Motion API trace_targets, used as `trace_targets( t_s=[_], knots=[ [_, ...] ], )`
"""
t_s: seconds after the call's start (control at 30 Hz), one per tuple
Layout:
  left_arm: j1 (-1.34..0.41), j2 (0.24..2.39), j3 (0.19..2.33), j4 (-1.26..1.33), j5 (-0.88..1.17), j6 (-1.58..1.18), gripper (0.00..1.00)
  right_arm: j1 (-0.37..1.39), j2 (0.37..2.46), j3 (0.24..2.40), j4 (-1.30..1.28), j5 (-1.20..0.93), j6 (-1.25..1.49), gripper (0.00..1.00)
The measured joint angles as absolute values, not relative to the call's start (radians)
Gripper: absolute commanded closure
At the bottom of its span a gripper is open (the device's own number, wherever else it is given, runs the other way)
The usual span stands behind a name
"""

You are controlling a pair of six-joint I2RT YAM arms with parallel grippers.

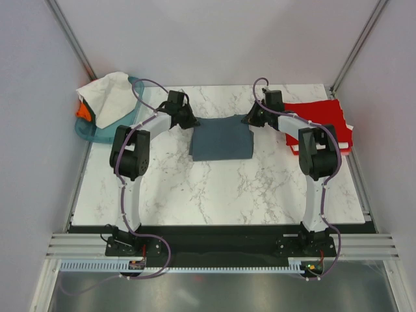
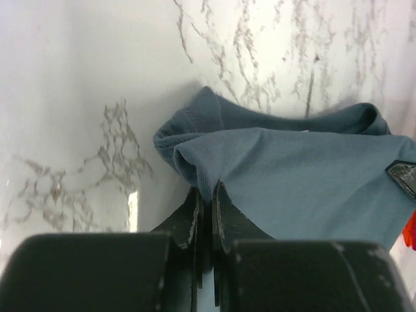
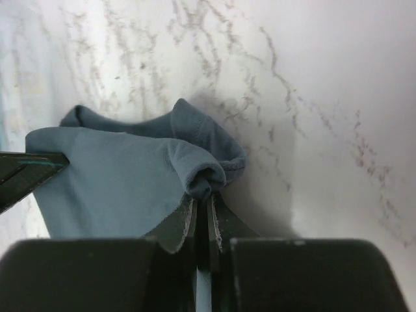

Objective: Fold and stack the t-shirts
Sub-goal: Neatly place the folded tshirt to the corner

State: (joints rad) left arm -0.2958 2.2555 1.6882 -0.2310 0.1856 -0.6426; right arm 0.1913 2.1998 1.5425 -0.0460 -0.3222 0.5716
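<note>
White marble patterning with grey veins covers the table (image 1: 214, 188). The slate blue-grey t-shirt (image 1: 221, 140) lies on its far half, folded into a rough rectangle. At the shirt's far-left corner the left gripper (image 1: 190, 121) has its jaws pressed together on a bunched hem. At the far-right corner the right gripper (image 1: 249, 121) pinches a rolled fold of the same cloth in the same way. To the right of the shirt, a red t-shirt (image 1: 318, 114) lies flat by the table's edge. To the left of the shirt, a teal basket (image 1: 97, 133) sits at the table's edge, holding a white t-shirt (image 1: 107, 91) and an orange t-shirt (image 1: 82, 112). Pale grey walls (image 1: 214, 39) rise beyond the shirt, with metal posts (image 1: 71, 39) slanting up at both far corners.
</note>
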Motion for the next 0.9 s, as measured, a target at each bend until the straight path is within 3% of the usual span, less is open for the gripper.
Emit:
trace_targets(
  t_s=[0.47,0.9],
  knots=[
    [-0.344,1.837,1.473,-0.176,0.185,-0.642,0.98,0.199,1.794,1.350,-0.047,-0.322,0.571,1.00],
    [-0.590,1.655,1.548,-0.162,0.153,-0.648,0.98,0.032,1.389,1.370,-0.273,-0.188,0.566,1.00]
  ],
)
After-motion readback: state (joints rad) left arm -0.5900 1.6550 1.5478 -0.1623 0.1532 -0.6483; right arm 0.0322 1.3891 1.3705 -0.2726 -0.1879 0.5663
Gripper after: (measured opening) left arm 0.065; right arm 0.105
